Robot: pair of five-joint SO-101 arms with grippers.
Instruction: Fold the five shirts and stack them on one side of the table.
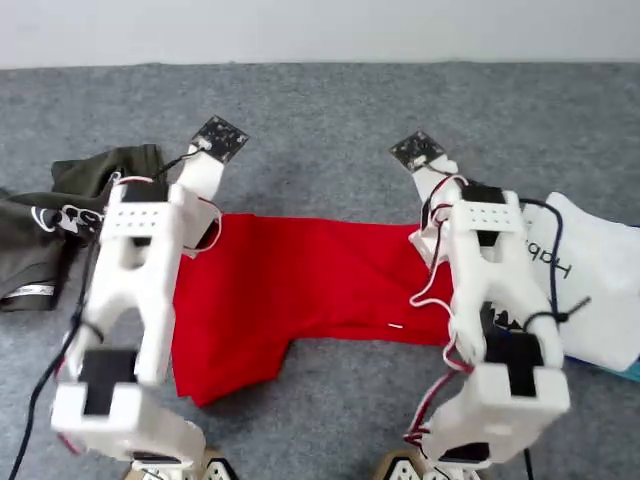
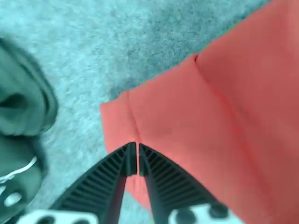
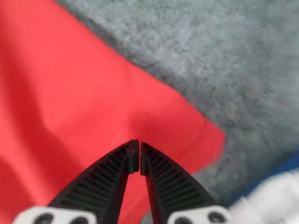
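Pulling both far corners of the red shirt (image 1: 300, 290) back at the same speed should keep the fold straight, I think. The left gripper (image 2: 133, 161) and right gripper (image 3: 134, 156) are each pinched closed at a corner, though I cannot tell if they hold cloth. The shirt lies spread out mid-table, between a dark shirt (image 1: 60, 220) and a white shirt (image 1: 600, 290).

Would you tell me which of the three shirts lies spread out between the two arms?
The red shirt; the dark shirt and white shirt sit off to either side.
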